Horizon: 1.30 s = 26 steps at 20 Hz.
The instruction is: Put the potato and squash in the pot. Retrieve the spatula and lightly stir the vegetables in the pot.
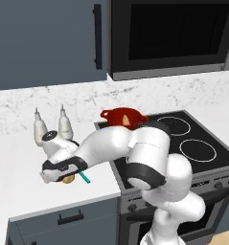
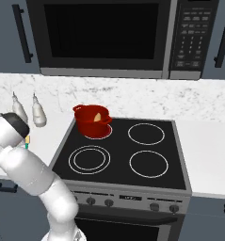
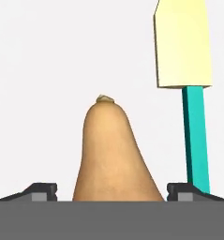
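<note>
Gripper jaws are standing wide open either side of the squash, straddling its bulbous body on the white counter, apparently lining up for a grasp. Just beside it the spatula is lying flat, waiting for the stirring step. Well apart, the red pot is sitting on the stove's back-left burner, something pale, probably the potato, already inside.

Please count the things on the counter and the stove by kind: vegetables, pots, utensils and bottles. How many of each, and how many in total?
Vegetables: 2 (squash on the counter, potato in the pot)
Pots: 1 (red pot on the stove)
Utensils: 1 (spatula beside the squash)
Bottles: 2 (bottles at the counter's back)
Total: 6
</note>
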Available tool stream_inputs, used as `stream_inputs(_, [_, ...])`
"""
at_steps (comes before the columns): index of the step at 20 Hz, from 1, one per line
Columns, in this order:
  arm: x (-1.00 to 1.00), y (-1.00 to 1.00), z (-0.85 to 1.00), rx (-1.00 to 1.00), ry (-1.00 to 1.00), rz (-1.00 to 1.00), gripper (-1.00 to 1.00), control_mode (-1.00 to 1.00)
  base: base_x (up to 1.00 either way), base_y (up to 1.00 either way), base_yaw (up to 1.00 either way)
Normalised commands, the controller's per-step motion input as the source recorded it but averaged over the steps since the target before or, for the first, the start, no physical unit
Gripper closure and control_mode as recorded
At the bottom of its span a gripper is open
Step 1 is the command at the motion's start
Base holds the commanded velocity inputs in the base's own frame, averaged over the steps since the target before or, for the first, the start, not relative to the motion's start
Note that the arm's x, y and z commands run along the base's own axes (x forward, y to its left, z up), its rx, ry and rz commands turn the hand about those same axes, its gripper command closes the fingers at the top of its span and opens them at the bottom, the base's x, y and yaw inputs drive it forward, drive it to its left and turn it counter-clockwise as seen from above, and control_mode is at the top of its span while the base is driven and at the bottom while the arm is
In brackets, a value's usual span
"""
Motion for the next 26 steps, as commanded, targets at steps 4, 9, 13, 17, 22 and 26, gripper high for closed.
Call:
stream_inputs(4, [-0.15, -0.27, 0.0, 0.0, 0.0, -0.05, 1.0, -1.0, 0.0, 0.0, 0.0])
stream_inputs(9, [-0.31, -0.5, 0.3, 0.0, -0.05, -0.07, 1.0, -1.0, 0.0, 0.0, 0.0])
stream_inputs(13, [-0.66, -0.55, 0.6, 0.0, -0.17, -0.05, 1.0, -1.0, 0.0, 0.0, 0.0])
stream_inputs(17, [-0.98, -0.71, 0.48, 0.0, -0.45, 0.0, 1.0, -1.0, 0.0, 0.0, 0.0])
stream_inputs(22, [-0.45, -0.97, 0.42, 0.0, -0.47, 0.0, 1.0, -1.0, 0.0, 0.0, 0.0])
stream_inputs(26, [0.18, -0.98, 0.51, 0.05, -0.25, -0.03, 1.0, -1.0, 0.0, 0.0, 0.0])
